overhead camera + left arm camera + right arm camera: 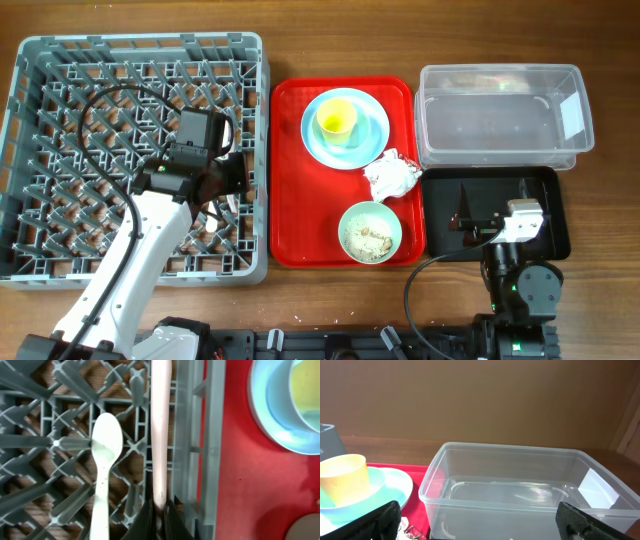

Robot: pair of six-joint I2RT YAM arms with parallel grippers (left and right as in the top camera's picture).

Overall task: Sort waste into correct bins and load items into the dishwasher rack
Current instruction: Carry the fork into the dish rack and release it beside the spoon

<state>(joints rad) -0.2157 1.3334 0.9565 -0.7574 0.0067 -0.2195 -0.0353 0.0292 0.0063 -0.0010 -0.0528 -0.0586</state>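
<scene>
My left gripper [159, 510] is shut on the handle of a white plastic fork [160, 420] over the right edge of the grey dishwasher rack [140, 42]; the tines are out of frame. A white spoon [106, 445] lies in the rack beside it. A yellow cup [337, 118] stands on the light blue plate [372, 135]. The cup sits in a pale blue bowl on the plate. A white paper wad [392, 175] lies next to the pale green bowl [392, 215], which holds beige crumbs [368, 238]. My right gripper [472, 218] is open and empty over the black tray [550, 190].
The plate, wad and green bowl sit on a flat red tray [300, 200] between the rack and the bins. The clear tub [500, 70] stands behind the black tray, right in front of my right gripper [482, 530]. My left arm crosses the rack's front half.
</scene>
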